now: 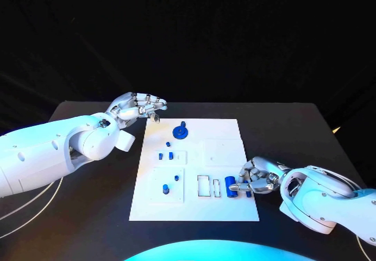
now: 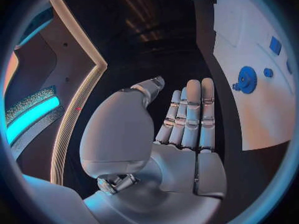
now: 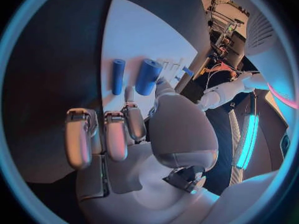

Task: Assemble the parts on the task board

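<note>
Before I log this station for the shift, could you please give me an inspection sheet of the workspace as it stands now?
Surface: black table, dark all round the board.
Job's things: white task board mid-table; blue gear near its far end; small blue pieces in its recesses; two blue cylinders lying near the board's right edge, beside the right hand.
Clutter: nothing seen.
Hands: left hand over the table at the board's far left corner, fingers apart, holding nothing; right hand at the cylinders, whether it grips one cannot be told.
Cables: thin pale cables under the left arm.
Surroundings: black backdrop.
</note>
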### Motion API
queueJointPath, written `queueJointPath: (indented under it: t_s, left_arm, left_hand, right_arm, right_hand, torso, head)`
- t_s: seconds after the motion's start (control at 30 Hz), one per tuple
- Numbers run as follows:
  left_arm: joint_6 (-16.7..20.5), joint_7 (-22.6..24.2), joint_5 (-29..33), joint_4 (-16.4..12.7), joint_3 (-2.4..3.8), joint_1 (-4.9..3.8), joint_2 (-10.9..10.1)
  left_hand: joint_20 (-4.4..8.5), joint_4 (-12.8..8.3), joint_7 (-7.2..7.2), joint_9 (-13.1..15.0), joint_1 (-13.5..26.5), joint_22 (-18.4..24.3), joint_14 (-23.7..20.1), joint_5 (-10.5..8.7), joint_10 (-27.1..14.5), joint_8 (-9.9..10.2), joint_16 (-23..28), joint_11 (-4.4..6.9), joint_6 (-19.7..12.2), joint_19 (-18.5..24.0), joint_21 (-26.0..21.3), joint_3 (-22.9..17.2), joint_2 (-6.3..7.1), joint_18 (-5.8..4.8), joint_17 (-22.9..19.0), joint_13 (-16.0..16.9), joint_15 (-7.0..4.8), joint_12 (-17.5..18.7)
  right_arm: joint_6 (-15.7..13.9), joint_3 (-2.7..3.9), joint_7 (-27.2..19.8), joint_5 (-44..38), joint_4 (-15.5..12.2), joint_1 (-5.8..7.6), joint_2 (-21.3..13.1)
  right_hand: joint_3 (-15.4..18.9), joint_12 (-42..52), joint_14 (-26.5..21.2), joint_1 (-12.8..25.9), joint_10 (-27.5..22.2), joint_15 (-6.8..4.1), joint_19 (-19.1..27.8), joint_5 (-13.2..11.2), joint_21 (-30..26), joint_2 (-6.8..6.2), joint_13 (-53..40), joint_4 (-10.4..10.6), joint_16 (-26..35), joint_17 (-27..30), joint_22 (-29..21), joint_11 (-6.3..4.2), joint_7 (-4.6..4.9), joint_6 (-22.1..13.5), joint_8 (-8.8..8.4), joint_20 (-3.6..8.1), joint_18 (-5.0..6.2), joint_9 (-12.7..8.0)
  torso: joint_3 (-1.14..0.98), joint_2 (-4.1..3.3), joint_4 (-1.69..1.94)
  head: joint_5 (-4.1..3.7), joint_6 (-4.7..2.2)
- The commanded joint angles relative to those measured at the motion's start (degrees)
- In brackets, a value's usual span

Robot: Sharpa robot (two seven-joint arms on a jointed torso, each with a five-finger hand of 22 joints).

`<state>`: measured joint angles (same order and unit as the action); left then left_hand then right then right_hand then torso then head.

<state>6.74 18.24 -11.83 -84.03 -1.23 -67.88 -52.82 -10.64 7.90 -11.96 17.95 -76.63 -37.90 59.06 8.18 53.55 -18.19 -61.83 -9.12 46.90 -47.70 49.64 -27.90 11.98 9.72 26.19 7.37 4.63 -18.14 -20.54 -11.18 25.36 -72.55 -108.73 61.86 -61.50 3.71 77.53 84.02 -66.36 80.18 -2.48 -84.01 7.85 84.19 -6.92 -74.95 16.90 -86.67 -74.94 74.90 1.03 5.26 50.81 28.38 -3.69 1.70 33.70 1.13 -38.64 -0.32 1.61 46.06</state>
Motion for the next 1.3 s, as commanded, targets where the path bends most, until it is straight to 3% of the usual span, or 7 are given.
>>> queueJointPath:
  t_s: [0.03,0.4,0.6,0.7,0.8,1.03,1.3]
  left_arm:
    - [-0.57,0.73,-0.03,-0.17,0.03,-0.01,-0.01]
    - [-0.81,0.51,-0.08,-0.11,0.02,0.0,-0.15]
    - [-0.86,0.46,-0.08,-0.07,0.02,0.0,-0.18]
    - [-0.86,0.45,-0.08,-0.08,0.01,0.0,-0.19]
    - [-0.84,0.42,-0.08,-0.08,0.01,0.0,-0.21]
    - [-0.82,0.32,-0.08,-0.06,0.01,0.0,-0.28]
    - [-0.8,0.29,-0.09,0.04,0.01,0.0,-0.24]
  left_hand:
    - [-0.08,0.03,-1.11,0.07,0.27,0.07,-0.28,0.03,-0.27,-0.21,-0.15,-0.05,-0.5,-0.49,-0.32,0.25,-0.28,0.8,0.07,0.08,0.32,-0.23]
    - [-0.09,0.15,-1.14,0.12,0.11,0.25,-0.43,0.02,-0.37,-0.28,-0.13,-0.07,-0.52,-0.55,-0.58,0.47,-0.33,0.79,0.07,0.16,0.33,-0.36]
    - [-0.09,0.15,-1.14,0.12,0.11,0.25,-0.43,0.02,-0.37,-0.28,-0.13,-0.07,-0.52,-0.55,-0.58,0.47,-0.33,0.79,0.07,0.16,0.33,-0.36]
    - [-0.09,0.15,-1.14,0.12,0.11,0.25,-0.43,0.02,-0.37,-0.28,-0.13,-0.07,-0.52,-0.55,-0.58,0.47,-0.33,0.79,0.07,0.16,0.33,-0.36]
    - [-0.09,0.15,-1.14,0.12,0.11,0.25,-0.43,0.02,-0.37,-0.28,-0.13,-0.07,-0.52,-0.55,-0.58,0.47,-0.33,0.79,0.07,0.16,0.33,-0.36]
    - [-0.1,0.22,-1.15,0.14,0.04,0.33,-0.48,0.03,-0.45,-0.3,-0.13,-0.08,-0.55,-0.59,-0.69,0.55,-0.37,0.79,0.08,0.2,0.35,-0.4]
    - [-0.1,0.22,-1.15,0.14,0.04,0.33,-0.48,0.03,-0.45,-0.3,-0.13,-0.08,-0.55,-0.59,-0.69,0.55,-0.37,0.79,0.08,0.2,0.35,-0.4]
  right_arm:
    - [-0.09,-0.02,1.65,-2.4,0.26,-0.37,0.59]
    - [1.11,-0.03,2.11,-3.14,1.05,-0.82,2.45]
    - [2.34,-0.03,2.48,-3.4,1.35,-0.85,3.14]
    - [2.38,-0.04,2.71,-3.46,1.47,-0.85,3.36]
    - [1.03,-0.04,2.8,-3.48,1.47,-0.85,3.38]
    - [-3.6,-0.01,2.16,-2.18,0.48,-0.63,2.74]
    - [-5.43,0.05,1.55,1.84,-1.68,1.43,2.35]
  right_hand:
    - [0.43,0.42,4.57,0.02,0.57,-0.16,-3.99,-0.3,0.29,0.74,-2.88,0.03,-0.35,-8.32,13.64,0.05,0.06,0.57,0.43,0.06,-0.59,-0.06]
    - [0.92,0.49,4.61,-1.63,0.8,-0.32,-4.05,-0.08,0.52,1.87,-3.09,-0.12,-0.43,-8.49,13.7,-0.13,-0.14,0.98,0.61,0.19,-0.63,-0.24]
    - [1.49,0.4,4.63,-6.54,0.99,-0.44,-4.07,3.32,0.68,2.78,-3.33,-0.33,-0.48,-8.63,13.73,-0.25,-0.22,1.28,0.24,0.33,-0.65,-0.97]
    - [1.25,0.43,4.66,-8.84,1.12,-0.47,-4.1,3.87,0.8,3.36,-3.5,-0.39,-0.53,-8.76,13.75,-0.3,-0.27,1.61,-0.03,0.36,-0.67,-1.4]
    - [0.27,0.74,4.69,-11.25,1.51,-0.66,-4.2,4.2,1.09,4.66,-3.91,-0.32,-0.59,-8.9,13.83,-0.56,-0.57,2.51,-0.25,0.49,-0.73,-1.93]
    - [-0.45,1.66,4.78,-11.74,2.53,-1.13,-4.61,6.85,2.19,5.79,-4.93,-0.14,-0.77,-9.29,14.12,-1.15,-1.24,4.33,-0.43,0.87,-0.95,-2.66]
    - [-0.61,2.07,4.85,-10.92,3.01,-1.36,-4.87,7.82,2.88,6.44,-5.39,-0.11,-0.91,-9.59,14.3,-1.4,-1.51,5.07,-0.58,1.09,-1.09,-3.01]
  torso:
    - [-0.03,0.01,-0.05]
    - [-0.02,-0.01,-0.01]
    - [-0.02,0.02,-0.02]
    - [0.02,0.04,-0.04]
    - [0.02,0.05,-0.06]
    - [-0.03,0.05,-0.04]
    - [0.02,0.05,-0.08]
  head:
    - [0.07,-0.06]
    - [0.42,-0.15]
    - [0.35,-0.24]
    - [0.36,-0.32]
    - [0.43,-0.4]
    - [0.5,-0.61]
    - [0.38,-0.73]
